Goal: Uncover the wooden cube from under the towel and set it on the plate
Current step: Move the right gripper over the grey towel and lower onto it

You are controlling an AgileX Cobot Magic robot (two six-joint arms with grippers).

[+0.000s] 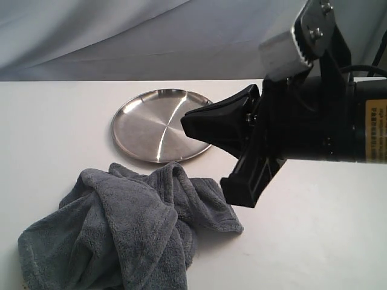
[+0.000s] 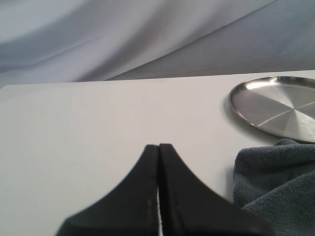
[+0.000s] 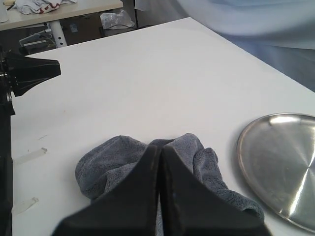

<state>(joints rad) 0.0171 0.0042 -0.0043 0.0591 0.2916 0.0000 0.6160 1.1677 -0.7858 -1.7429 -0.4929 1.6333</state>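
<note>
Near left on the table, the towel lies bunched in a heap. The plate sits bare just beyond it, and their edges look close to touching. The wooden cube is not visible in any view; it is presumably under the folds. The right gripper hangs raised on the towel's right, fingers pressed together and holding nothing. The left gripper is also pressed together and empty, low over bare table left of the plate. Judged step: uncovering not yet begun. The next move calls for spreading one gripper, dropping onto a towel fold, pinching it and pulling the cloth clear of the cube.
</note>
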